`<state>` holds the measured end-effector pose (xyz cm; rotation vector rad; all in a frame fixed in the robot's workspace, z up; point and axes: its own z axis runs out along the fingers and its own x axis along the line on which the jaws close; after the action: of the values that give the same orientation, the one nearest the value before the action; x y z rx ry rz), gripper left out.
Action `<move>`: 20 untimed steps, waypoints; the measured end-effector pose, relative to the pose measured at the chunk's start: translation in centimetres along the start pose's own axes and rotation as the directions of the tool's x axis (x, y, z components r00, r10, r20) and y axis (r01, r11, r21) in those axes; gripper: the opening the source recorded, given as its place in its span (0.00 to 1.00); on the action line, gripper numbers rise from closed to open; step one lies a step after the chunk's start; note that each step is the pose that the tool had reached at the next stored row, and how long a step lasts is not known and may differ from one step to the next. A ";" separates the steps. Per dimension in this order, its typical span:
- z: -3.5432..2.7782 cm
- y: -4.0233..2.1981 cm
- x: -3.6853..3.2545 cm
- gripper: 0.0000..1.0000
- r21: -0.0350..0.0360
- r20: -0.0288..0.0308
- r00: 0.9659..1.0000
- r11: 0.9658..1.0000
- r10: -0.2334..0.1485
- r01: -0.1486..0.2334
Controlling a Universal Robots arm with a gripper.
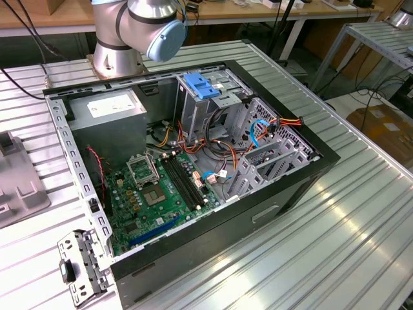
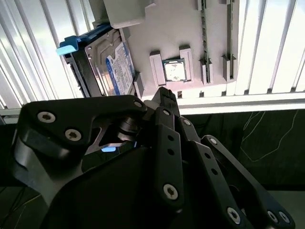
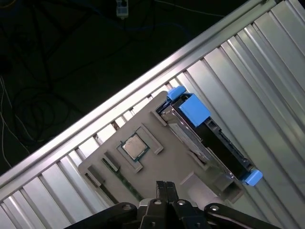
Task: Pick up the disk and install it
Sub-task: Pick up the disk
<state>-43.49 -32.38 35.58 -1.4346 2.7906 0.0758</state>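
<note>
1. The gripper point(image 3: 162, 184) hangs over a grey tray point(image 3: 171, 164) on the ribbed table point(image 3: 267, 62), with its fingers pressed together and nothing between them.
2. The disk point(image 3: 214, 140) stands on its edge in a slot along one side of that tray, blue rails showing, clear of the gripper.
3. In the second wrist view, the disk's white-and-blue label point(image 2: 120, 67) faces the tray's middle.
4. A square chip point(image 3: 135, 147) sits in a recess of the tray, near the fingertips.
5. In the exterior view, the open computer case point(image 1: 310, 169) lies on the table with its green board point(image 1: 155, 194) exposed and a blue latch point(image 1: 201, 87) on top of the metal cage point(image 1: 193, 110).
</note>
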 end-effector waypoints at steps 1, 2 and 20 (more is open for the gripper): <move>0.00 0.00 0.00 0.11 0.000 0.000 1.000 1.000 -0.009 0.009; 0.00 0.00 0.00 0.11 0.000 -0.001 1.000 1.000 -0.016 0.016; 0.00 0.00 0.00 0.11 -0.005 -0.006 0.987 0.987 -0.163 0.163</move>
<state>-43.49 -32.38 35.58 -1.6608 2.6669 0.0760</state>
